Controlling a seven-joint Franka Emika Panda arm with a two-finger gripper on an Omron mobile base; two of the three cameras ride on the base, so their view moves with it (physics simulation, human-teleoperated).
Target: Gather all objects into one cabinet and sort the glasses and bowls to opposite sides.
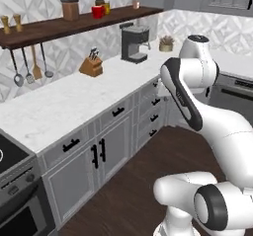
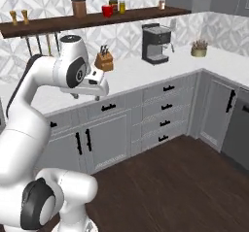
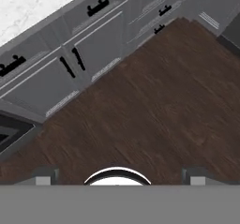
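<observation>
My gripper (image 3: 119,176) is open. Its two dark tips stand far apart at the bottom of the hand view with nothing between them, and it looks down at the dark wood floor (image 3: 154,101). In the right base view my hand (image 2: 95,84) hangs in front of the counter edge, above the grey drawers. The plain red cup, the two blue vessels, the reddish-brown bowl and the short thick shelf board are out of view.
A long dark shelf (image 1: 59,27) with utensil hooks carries jars and a red mug (image 1: 98,11). On the white counter (image 1: 59,101) stand a knife block (image 1: 91,64), a coffee machine (image 1: 134,43) and a small plant (image 1: 166,43). A stove (image 1: 12,180) is at the left.
</observation>
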